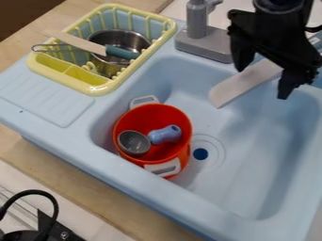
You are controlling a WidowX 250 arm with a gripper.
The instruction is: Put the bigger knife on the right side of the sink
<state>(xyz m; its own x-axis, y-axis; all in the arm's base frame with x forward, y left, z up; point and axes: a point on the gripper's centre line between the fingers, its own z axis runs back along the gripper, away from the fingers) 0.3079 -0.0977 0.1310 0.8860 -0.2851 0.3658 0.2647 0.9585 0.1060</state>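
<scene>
Black cable curls at eight o'clock. Beyond it spreads the pale blue sink, a yellow-rimmed rack at eleven. At two o'clock hangs the gripper, jaws apart, with the bigger knife slanting between them, its blade over the basin. A red pot sits just below centre; the smaller knife lies across the rack.

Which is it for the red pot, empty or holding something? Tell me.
Holding something: a grey round-bowled piece and a blue piece lie inside the red pot.
</scene>
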